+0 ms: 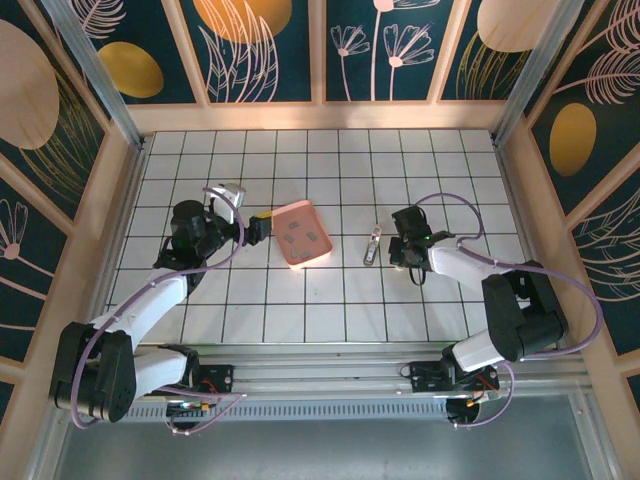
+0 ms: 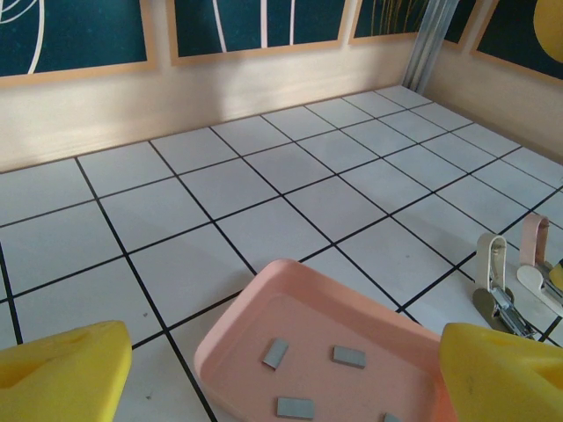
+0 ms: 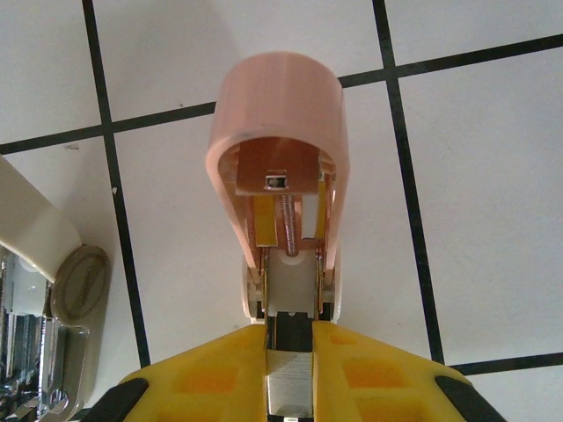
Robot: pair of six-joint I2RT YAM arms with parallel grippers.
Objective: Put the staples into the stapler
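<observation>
Several small grey staples (image 2: pixel 275 353) lie loose in the pink tray (image 2: pixel 237 338), which sits mid-table (image 1: pixel 322 250). My left gripper (image 2: pixel 281 382) hovers open at the tray's near-left edge (image 1: pixel 262 228), its yellow fingers (image 2: pixel 62 374) wide apart with nothing between them. The stapler (image 1: pixel 372 245) lies to the right of the tray, opened up. Its pink lid (image 3: pixel 280 132) stands raised, showing the spring and channel inside. My right gripper (image 3: pixel 290 338) is at the open stapler, a grey strip of staples pinched between its fingers. A second, beige and metal stapler (image 2: pixel 497 286) lies beside it.
White tiled table with black grid lines, bounded by a wooden rim (image 1: pixel 320 118) and patterned walls. Open tiles lie behind the tray and in front of both grippers. Cables loop over each arm.
</observation>
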